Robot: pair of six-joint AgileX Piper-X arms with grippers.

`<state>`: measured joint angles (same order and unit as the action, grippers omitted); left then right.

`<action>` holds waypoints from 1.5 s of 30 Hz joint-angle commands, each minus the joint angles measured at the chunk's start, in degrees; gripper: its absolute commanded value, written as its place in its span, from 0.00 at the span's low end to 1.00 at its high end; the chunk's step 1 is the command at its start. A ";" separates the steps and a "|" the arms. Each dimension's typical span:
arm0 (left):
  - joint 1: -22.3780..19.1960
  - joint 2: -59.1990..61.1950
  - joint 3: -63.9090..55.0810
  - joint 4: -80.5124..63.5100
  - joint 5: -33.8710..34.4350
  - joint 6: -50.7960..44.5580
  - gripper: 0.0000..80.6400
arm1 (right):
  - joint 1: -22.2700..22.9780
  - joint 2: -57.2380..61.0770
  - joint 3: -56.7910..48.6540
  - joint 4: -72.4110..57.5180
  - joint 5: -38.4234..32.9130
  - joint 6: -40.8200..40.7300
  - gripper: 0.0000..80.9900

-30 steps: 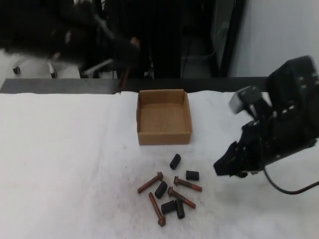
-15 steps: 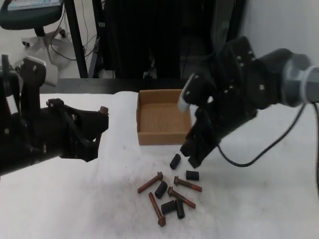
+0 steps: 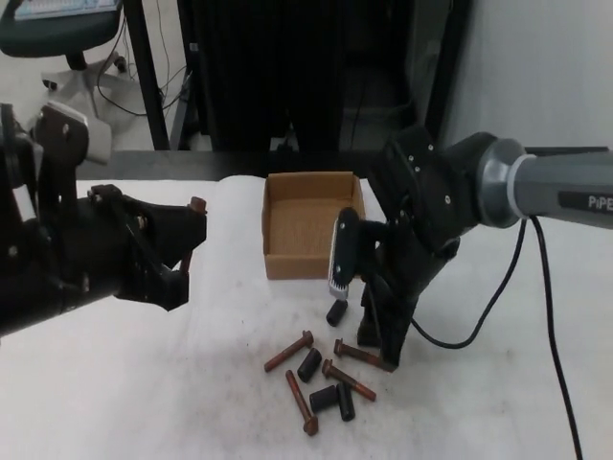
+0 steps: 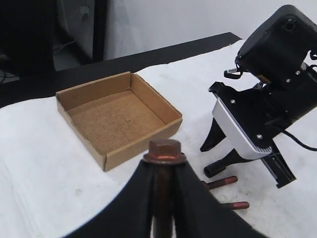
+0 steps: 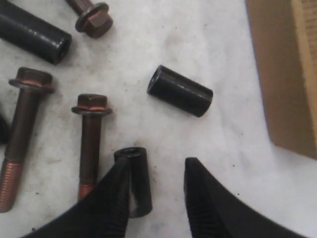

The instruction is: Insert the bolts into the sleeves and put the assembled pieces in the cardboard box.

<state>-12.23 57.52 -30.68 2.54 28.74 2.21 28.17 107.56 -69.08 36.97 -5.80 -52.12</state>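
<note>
- The left gripper is clamped on a copper bolt, head up, held above the white bench to the left of the cardboard box.
- The right gripper is low in front of the box, fingers parted around a black sleeve lying close against one finger.
- Loose bolts and another sleeve lie nearby.

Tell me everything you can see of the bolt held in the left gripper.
The bolt is coppery-brown metal, with a hexagonal head on a round flange. Its shank is clamped in the left gripper, between its black fingers, with the head poking out past their tips. It touches nothing else and is apart from the cardboard box.
</note>
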 commanded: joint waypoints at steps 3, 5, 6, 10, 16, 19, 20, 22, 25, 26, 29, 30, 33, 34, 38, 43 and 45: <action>0.17 -0.73 -0.12 -0.67 -2.23 0.43 0.00 | -0.25 0.61 -0.54 0.36 -0.03 -0.65 0.42; 0.17 -0.73 -0.12 -0.67 -2.22 1.14 0.00 | -0.25 0.82 -0.54 0.34 -0.03 -0.65 0.42; 0.17 -0.73 -0.12 -0.67 -2.22 2.02 0.00 | -0.25 0.96 -0.54 0.51 -0.03 -0.87 0.42; 0.17 -0.73 -0.12 -0.67 -3.16 2.75 0.00 | -0.25 0.97 -0.54 1.56 -0.03 -1.96 0.42; 0.17 -0.73 -0.12 -0.67 -3.18 2.75 0.00 | -0.35 0.97 -0.54 1.91 -0.11 -1.96 0.42; 0.17 -0.73 -0.12 -0.67 -3.45 2.90 0.00 | -0.35 0.97 -0.54 2.71 -0.11 -1.96 0.42; 0.17 -0.73 -0.12 -0.67 -3.55 2.95 0.00 | -0.35 0.97 -0.54 3.14 -0.11 -1.96 0.42; 0.17 -0.73 -0.12 -0.67 -4.05 2.90 0.00 | -0.35 0.97 -0.37 3.52 -0.11 -1.96 0.42; 0.17 -0.73 -0.12 -0.67 -4.28 2.90 0.00 | -0.35 0.97 -0.39 3.61 -0.11 -1.96 0.42; 0.17 -0.73 -0.12 -0.67 -4.28 2.90 0.00 | -0.35 0.97 -0.39 3.61 -0.11 -1.96 0.42; 0.17 -0.73 -0.12 -0.67 -4.28 2.90 0.00 | -0.35 0.97 -0.39 3.61 -0.11 -1.96 0.42; 0.17 -0.73 -0.12 -0.67 -4.28 2.90 0.00 | -0.35 0.97 -0.39 3.61 -0.11 -1.96 0.42; 0.17 -0.73 -0.12 -0.67 -4.28 2.90 0.00 | -0.35 0.97 -0.39 3.59 -0.26 -1.96 0.42; 0.17 -0.73 -0.12 -0.67 -4.28 2.90 0.00 | -0.35 0.97 -0.39 3.59 -0.65 -1.96 0.42; 0.17 -0.73 -0.12 -0.67 -4.28 2.90 0.00 | -0.35 0.97 -0.39 2.65 -0.68 -1.96 0.42; 0.17 -0.73 -0.12 -0.67 -4.28 2.90 0.00 | -0.35 1.06 -0.39 1.85 -0.68 -3.08 0.42; 0.17 -0.73 -0.12 -0.57 -4.25 2.90 0.00 | -0.35 1.60 -0.39 1.85 -0.56 -3.08 0.42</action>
<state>-12.23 57.52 -30.68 2.54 24.79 5.00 28.04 108.76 -69.31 39.15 -5.80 -54.64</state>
